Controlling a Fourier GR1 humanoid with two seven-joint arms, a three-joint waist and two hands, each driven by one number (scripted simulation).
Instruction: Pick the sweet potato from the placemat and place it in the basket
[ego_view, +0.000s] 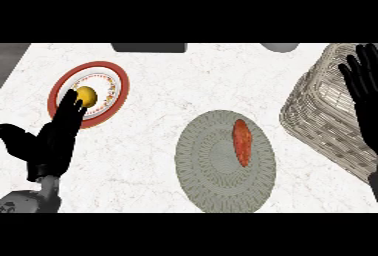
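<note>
An orange-red sweet potato (242, 141) lies lengthwise on the round grey woven placemat (214, 175), right of the mat's middle. The wicker basket (321, 115) stands at the counter's right side. My right hand (366, 95) is open, fingers straight up, over the basket's right part at the view's right edge. It is well to the right of the sweet potato and apart from it. My left hand (55, 137) rests open at the lower left, fingers up, its tips overlapping the plate's edge.
A red-rimmed plate (111, 102) with a yellow round fruit (88, 95) on it sits at the upper left. A dark object (149, 47) and a grey round one (279, 47) show at the counter's far edge.
</note>
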